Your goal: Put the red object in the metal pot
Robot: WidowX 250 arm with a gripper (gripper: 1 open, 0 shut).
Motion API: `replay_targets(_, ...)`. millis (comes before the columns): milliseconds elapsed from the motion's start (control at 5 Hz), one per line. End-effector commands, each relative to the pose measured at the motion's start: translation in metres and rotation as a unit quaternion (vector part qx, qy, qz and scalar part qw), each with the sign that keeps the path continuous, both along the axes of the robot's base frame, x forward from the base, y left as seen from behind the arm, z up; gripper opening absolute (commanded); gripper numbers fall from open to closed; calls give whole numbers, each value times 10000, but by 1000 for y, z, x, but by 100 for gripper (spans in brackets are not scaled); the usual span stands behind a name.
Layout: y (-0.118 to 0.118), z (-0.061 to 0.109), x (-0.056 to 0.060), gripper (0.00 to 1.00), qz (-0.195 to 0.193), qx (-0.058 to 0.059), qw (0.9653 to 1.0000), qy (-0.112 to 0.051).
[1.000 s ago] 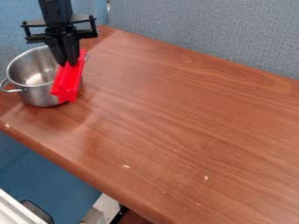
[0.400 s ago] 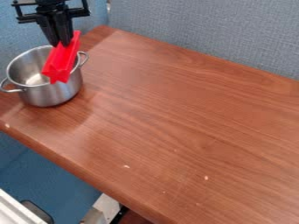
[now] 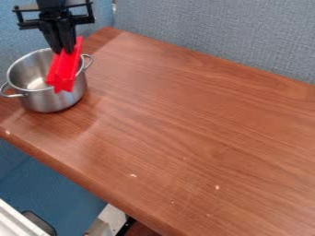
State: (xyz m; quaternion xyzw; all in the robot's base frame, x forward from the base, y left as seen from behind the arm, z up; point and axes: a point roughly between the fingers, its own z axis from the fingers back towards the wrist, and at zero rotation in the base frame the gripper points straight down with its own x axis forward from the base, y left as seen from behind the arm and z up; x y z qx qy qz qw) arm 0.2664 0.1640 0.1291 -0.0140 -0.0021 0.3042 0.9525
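Claw (image 3: 64, 43) holds red object (image 3: 64, 70), seemingly still above metal pot (image 3: 37, 85).

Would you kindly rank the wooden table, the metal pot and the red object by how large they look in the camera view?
1. wooden table, by far the largest.
2. metal pot.
3. red object, narrow, roughly as long as the pot is wide; the hand hides its top end.

The metal pot (image 3: 40, 83) is polished, reflective steel, the red object (image 3: 64, 71) is bright, smooth-looking plastic, the table (image 3: 185, 129) is reddish-brown wood with visible grain and a satin sheen, and the backdrop (image 3: 234, 32) is matt, textured blue-grey fabric.
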Motion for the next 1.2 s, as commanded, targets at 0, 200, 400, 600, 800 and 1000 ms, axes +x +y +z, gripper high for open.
replay_targets(0, -6, 26, 0, 0, 336, 233, 9988, -270)
replay_targets(200, -3, 39, 5, 0, 101, 245, 9992, -297)
replay_targets(400, 7, 49, 7, 0, -169, 436, 9983, -334)
replay_targets(600, 26, 45, 3, 0, 87, 665, 9969, -407)
replay_targets(800, 44, 35, -1, 0, 359, 911, 9942, -444)
replay_targets(1000, 44, 21, -10, 0, 288, 1064, 9932, -383)
